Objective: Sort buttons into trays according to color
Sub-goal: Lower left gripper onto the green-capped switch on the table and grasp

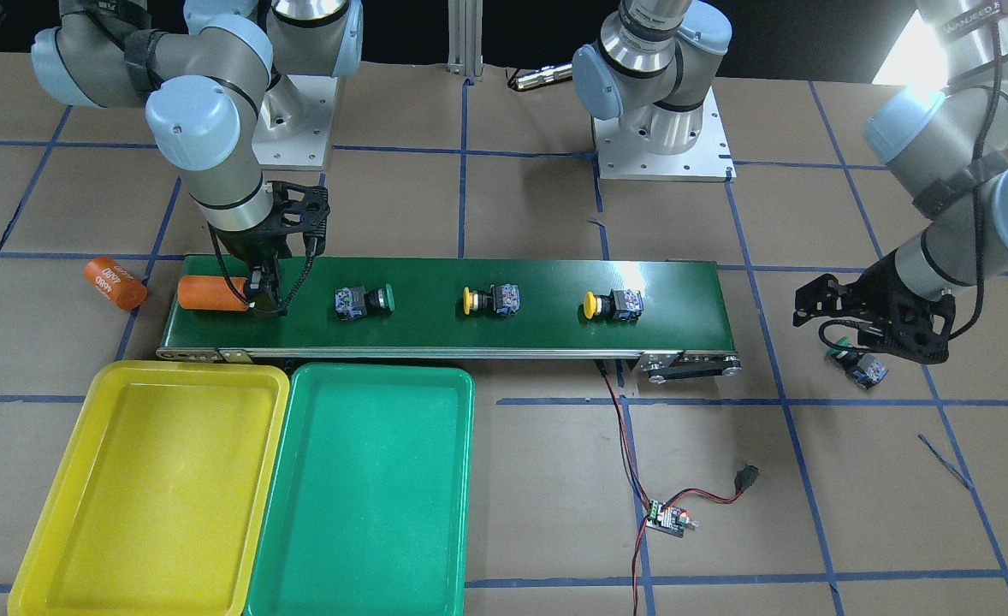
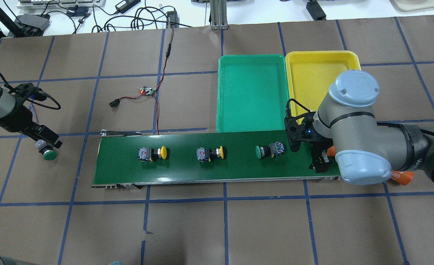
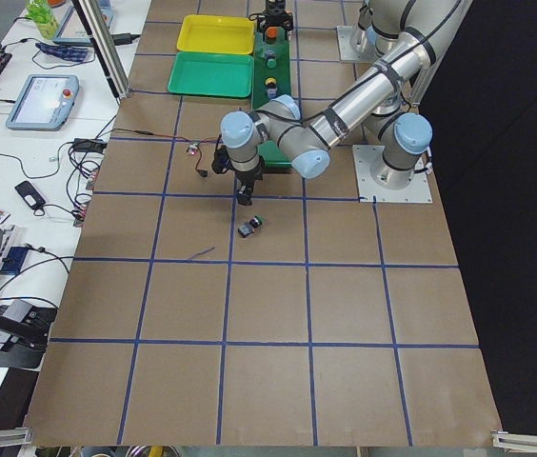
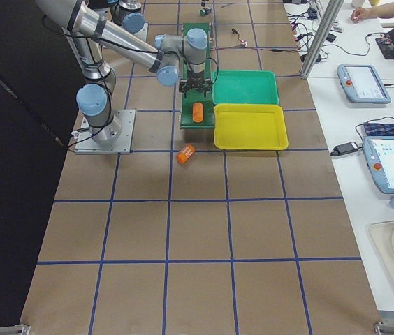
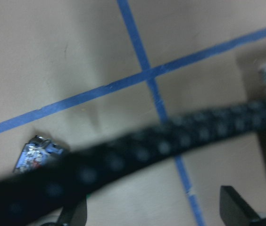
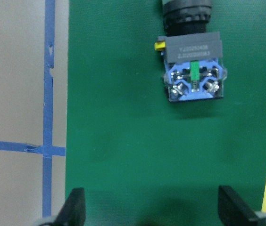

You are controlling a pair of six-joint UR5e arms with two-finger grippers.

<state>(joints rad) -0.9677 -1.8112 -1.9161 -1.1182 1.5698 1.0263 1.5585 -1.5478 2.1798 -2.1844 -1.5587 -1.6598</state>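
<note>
Three buttons lie on the green conveyor belt (image 1: 435, 325): a green-capped one (image 1: 363, 300) and two yellow-capped ones (image 1: 491, 300) (image 1: 611, 305). A fourth button, green-capped (image 1: 855, 364), lies on the table off the belt's end. My left gripper (image 2: 44, 141) hangs just above it, fingers apart and empty in the left wrist view (image 5: 154, 212). My right gripper (image 1: 263, 295) is open low over the belt's other end, beside an orange cylinder (image 1: 209, 293). The right wrist view shows the green button's body (image 6: 194, 70) ahead of the fingers. The yellow tray (image 1: 153, 496) and teal tray (image 1: 367, 505) are empty.
A second orange cylinder marked 4680 (image 1: 115, 282) lies on the table off the belt's end near the right arm. A small controller board with red and black wires (image 1: 667, 518) lies in front of the belt. Both arm bases stand behind the belt.
</note>
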